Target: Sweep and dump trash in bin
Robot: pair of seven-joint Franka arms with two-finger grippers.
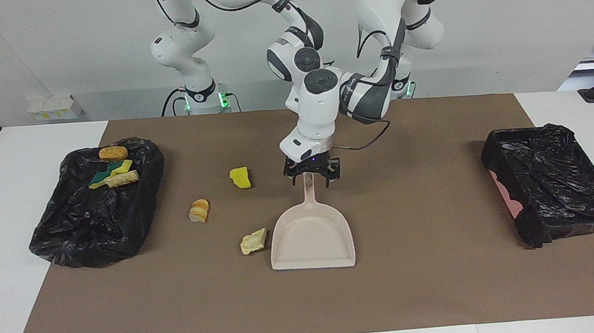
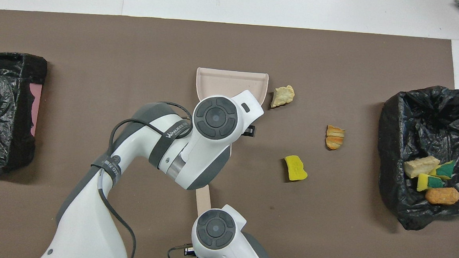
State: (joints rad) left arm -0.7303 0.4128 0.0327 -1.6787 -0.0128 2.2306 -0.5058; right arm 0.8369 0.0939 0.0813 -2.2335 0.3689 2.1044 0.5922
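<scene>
I have the left gripper [image 1: 311,178] over the handle of the beige dustpan [image 1: 312,238], which lies flat on the brown mat [image 1: 441,282] mid-table; its jaws stand open, still above the handle, not clamped on it. The right gripper [image 2: 204,207] is hidden under its own wrist, just nearer to the robots than the dustpan's handle. A beige brush handle [image 2: 203,193] sticks out from beneath that wrist, but I cannot tell how those jaws stand, or whether they hold the brush.

Three bits of trash lie loose on the mat. A pale bread-like lump [image 1: 254,241] sits just beside the dustpan's pan, toward the right arm's end of the table. An orange-brown sliced lump [image 1: 199,210] lies farther toward that end. A yellow sponge chunk [image 1: 240,178] lies near the dustpan's handle. Four more pieces [image 1: 113,169] rest in the black-lined bin [image 1: 92,233] at the right arm's end. A second black-lined bin [image 1: 554,185] stands at the left arm's end.
</scene>
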